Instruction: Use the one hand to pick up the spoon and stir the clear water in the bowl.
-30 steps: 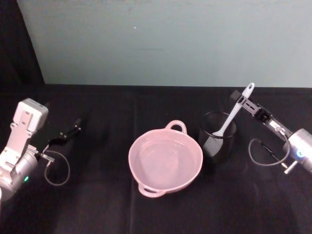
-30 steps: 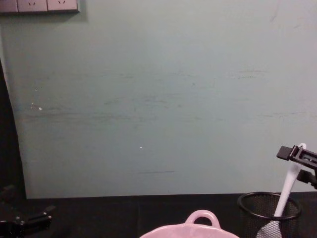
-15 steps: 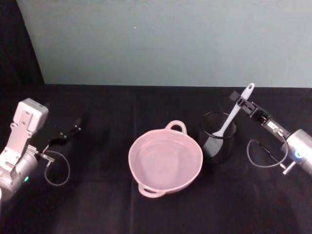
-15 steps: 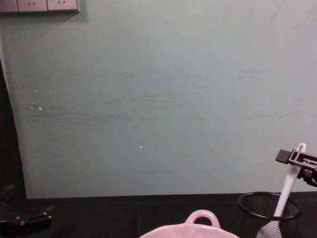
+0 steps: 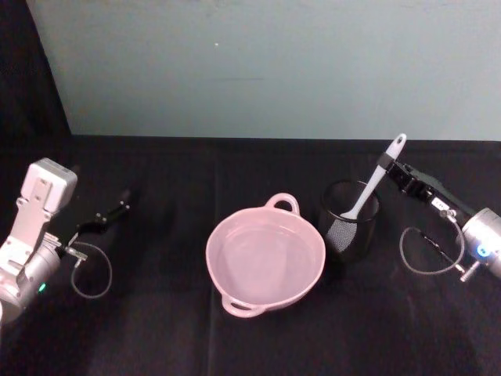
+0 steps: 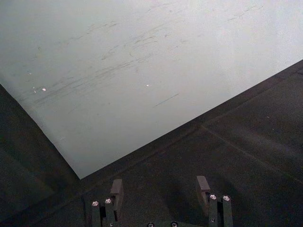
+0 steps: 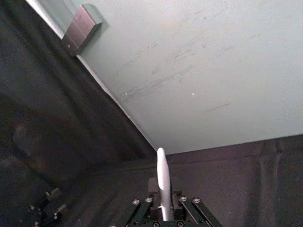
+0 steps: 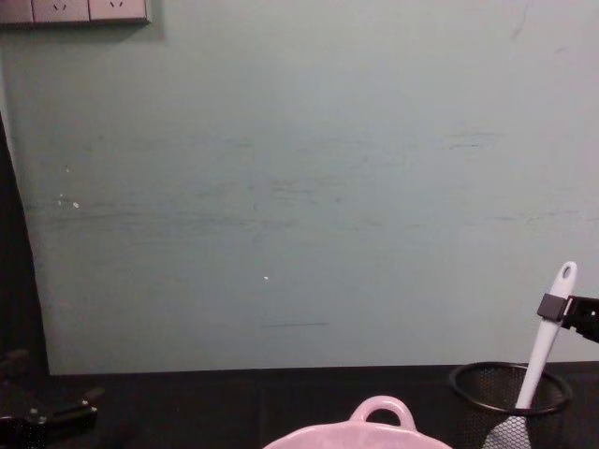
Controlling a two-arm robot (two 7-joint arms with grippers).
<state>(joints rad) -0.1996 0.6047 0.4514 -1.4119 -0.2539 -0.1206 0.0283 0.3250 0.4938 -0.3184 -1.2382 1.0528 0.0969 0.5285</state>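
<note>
Jaws: narrow, closed on the upper handle of the slim white plastic spoon (image 5: 373, 180); they belong to the black right gripper (image 5: 391, 167) on its silver-grey arm.
Other arm: the left gripper (image 6: 159, 183) stands wide with nothing in it, parked over the black table (image 5: 172, 329) at the far left, well apart from the work.
Spoon position: it leans in the black wire-mesh cup (image 5: 344, 235), flat blade down inside, the holed end of the handle poking out above the grip.
Grip point: high on the handle, just under the hole. The right wrist view has the handle (image 7: 162, 182) rising straight out from between the pads.
Bowl: the pale pink bowl (image 5: 211, 252) with loop handles holds clear water and sits just beside the cup, on its left. Whether the two touch is unclear.
Risk, lift: a slanted pull could snag the blade on the mesh rim and drag or tip the light cup toward the bowl.
Risk, hold: so high a grip on a slick, thin handle may let the spoon swing or slip once the blade meets water.
Risk, stir: too wide a sweep could knock the bowl's wall and slop water.
</note>
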